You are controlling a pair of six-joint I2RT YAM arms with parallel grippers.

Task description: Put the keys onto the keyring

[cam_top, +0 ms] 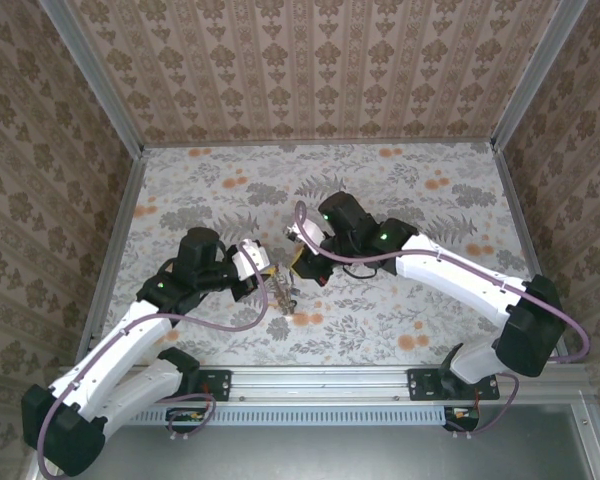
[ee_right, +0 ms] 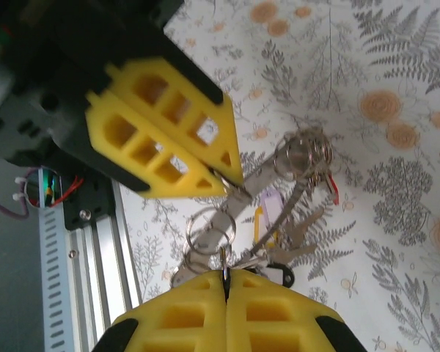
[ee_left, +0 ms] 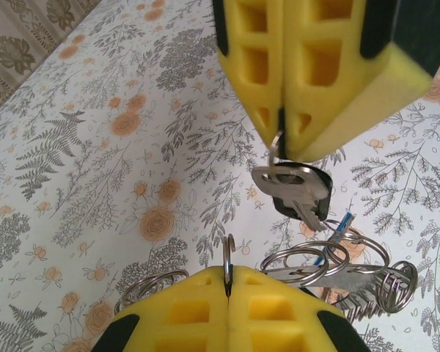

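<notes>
Left wrist camera: the left jaws are clamped together on one thin loop of the keyring (ee_left: pixel 330 265). The right jaws, opposite, pinch another loop carrying a silver key (ee_left: pixel 290 183) with a black head. Between them the remaining loops and chain bunch low over the floral bench (ee_left: pixel 95 147); I cannot tell whether they touch it.

A: What do the arms look like?
B: The left arm (cam_top: pixel 130 345) and the right arm (cam_top: pixel 460 272) both have white shells between bulky black joints (each with a tiny green light).
A: Any cables?
B: A purple cable (cam_top: pixel 220 327) runs along each one.
A: And the fingers?
B: The left gripper (ee_left: pixel 228 273) and the right gripper (ee_right: pixel 225 273) have yellow fingers with square cut-outs, backed in black.
</notes>
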